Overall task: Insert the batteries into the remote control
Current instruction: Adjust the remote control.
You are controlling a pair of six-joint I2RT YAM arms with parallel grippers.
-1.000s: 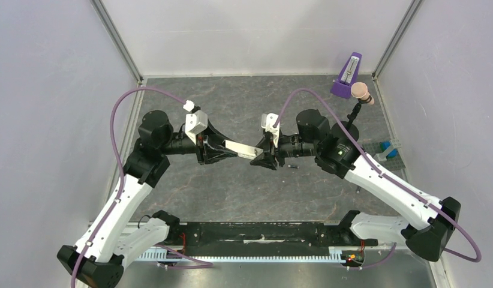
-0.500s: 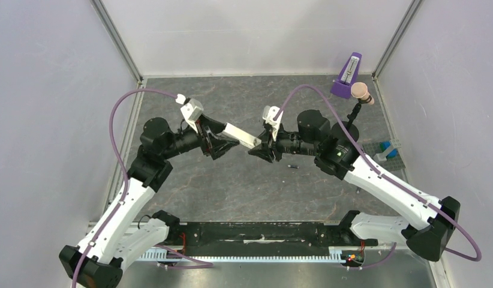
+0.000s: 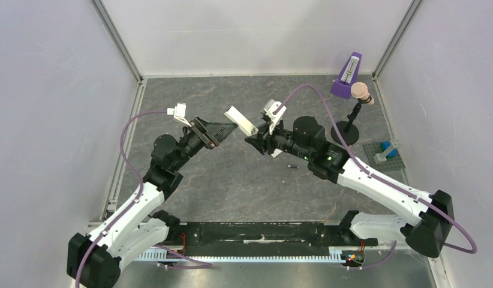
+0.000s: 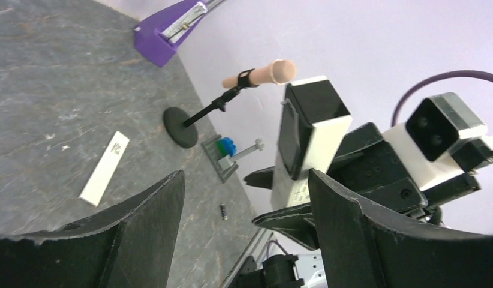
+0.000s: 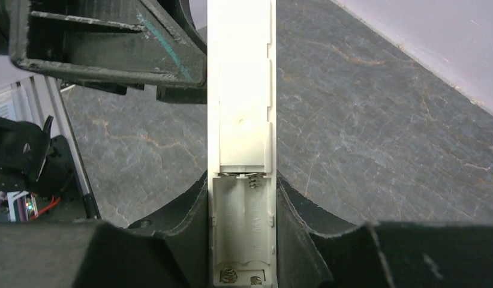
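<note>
The remote control (image 3: 240,120) is off the worktop (image 3: 232,186), clenched by its compartment end in the jaws of the right gripper (image 3: 254,139). Its long axis runs from those jaws up and away toward the far left. In the right wrist view the uncovered battery bay sits right between the jaws, springs showing and no cell in it. The left gripper (image 3: 223,131) hangs just beside the remote's free end without touching it, its jaws spread wide and grasping nothing. One battery (image 3: 294,166) lies on the worktop on the near side of the right gripper, close under the right forearm, with that gripper between it and the left jaws. The second cell does not show, and may be hidden by an arm. The right arm is nearer that battery but is occupied, so the fetch likely falls to the left. The cover strip (image 4: 104,168) lies flat on the worktop, apart from both.
</note>
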